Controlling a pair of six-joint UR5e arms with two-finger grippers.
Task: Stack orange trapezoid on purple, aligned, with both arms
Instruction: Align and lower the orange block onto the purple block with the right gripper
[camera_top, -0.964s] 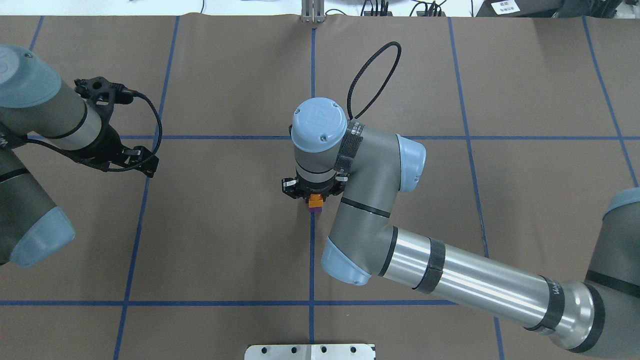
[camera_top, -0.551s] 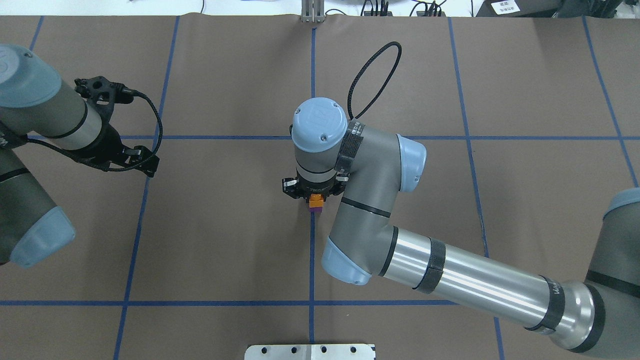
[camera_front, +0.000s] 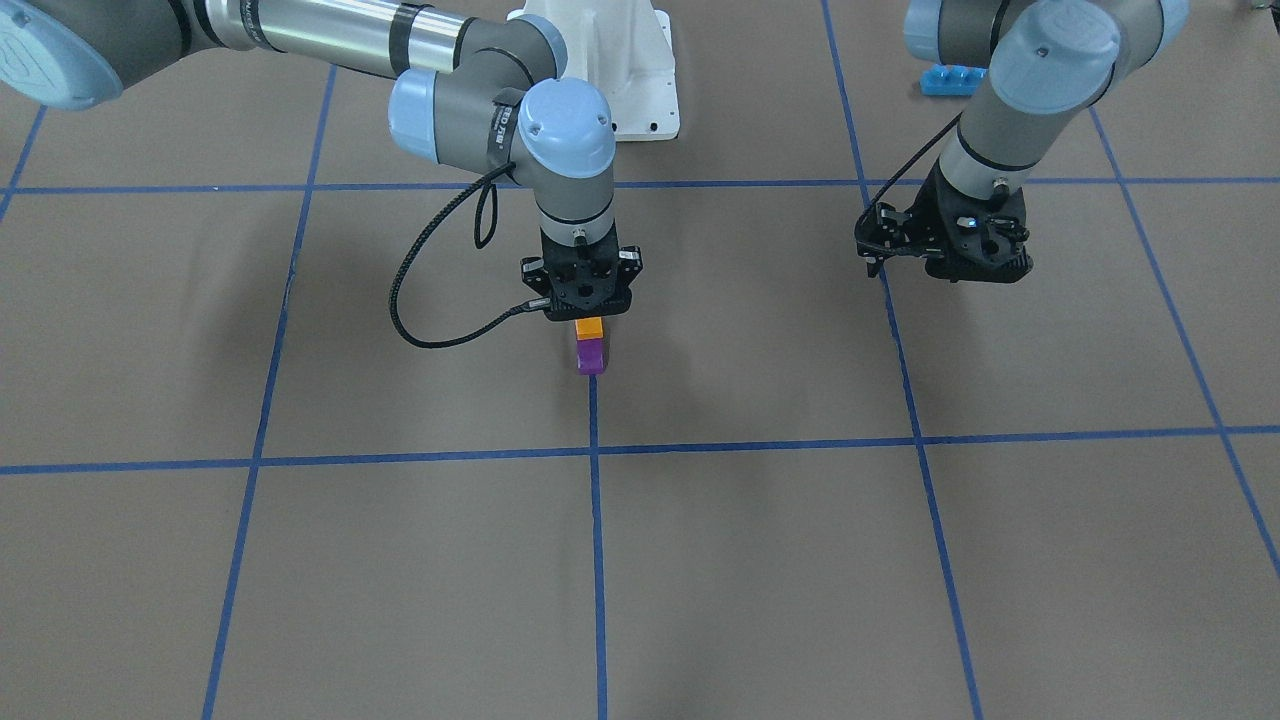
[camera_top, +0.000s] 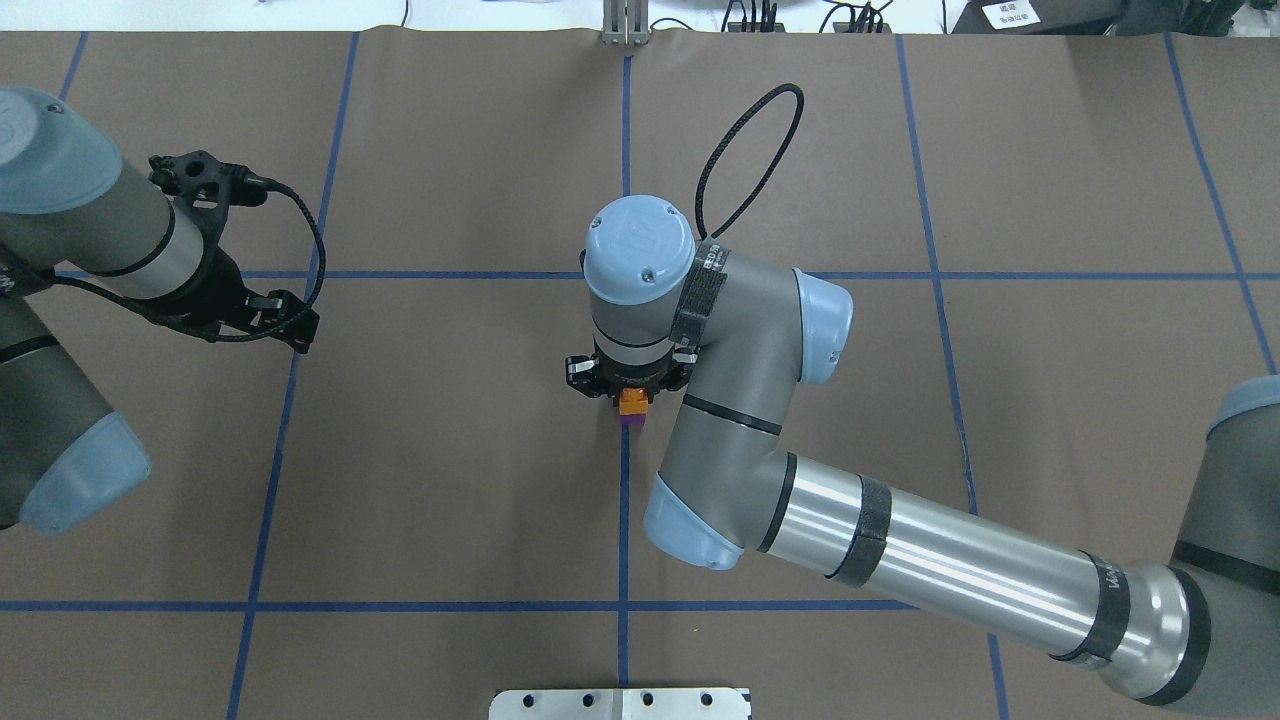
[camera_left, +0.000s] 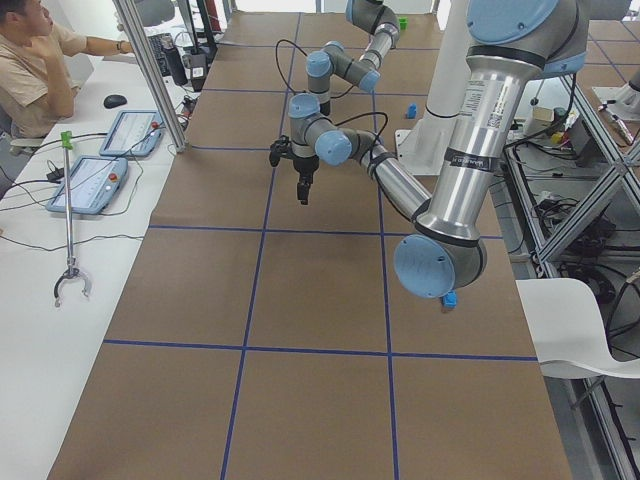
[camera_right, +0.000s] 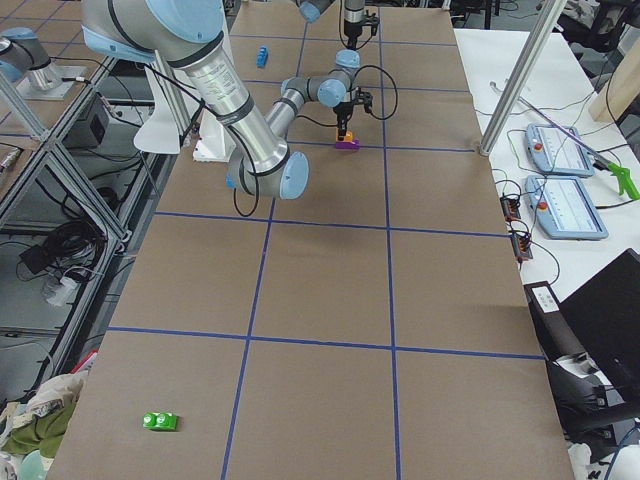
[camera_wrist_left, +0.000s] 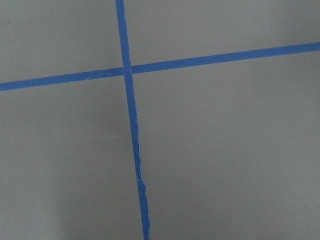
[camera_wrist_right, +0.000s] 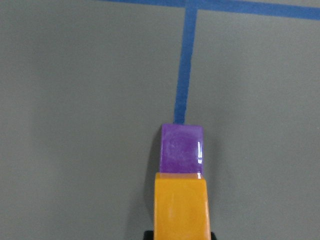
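The orange trapezoid (camera_front: 589, 328) sits on top of the purple brick (camera_front: 591, 358) on the centre tape line, sides lined up. My right gripper (camera_front: 589, 318) points straight down and is shut on the orange trapezoid. In the right wrist view the orange trapezoid (camera_wrist_right: 180, 207) overlaps the near edge of the purple brick (camera_wrist_right: 181, 148). Both also show in the overhead view, orange (camera_top: 632, 401) over purple (camera_top: 630, 420). My left gripper (camera_front: 945, 265) hangs empty over bare table well to the side; it is open.
A long blue brick (camera_front: 950, 78) lies by the robot's base (camera_front: 640, 90). A green brick (camera_right: 160, 421) lies far off at the table's right end. A metal plate (camera_top: 620, 703) sits at the near table edge. Blue tape lines (camera_wrist_left: 131, 125) cross the brown table.
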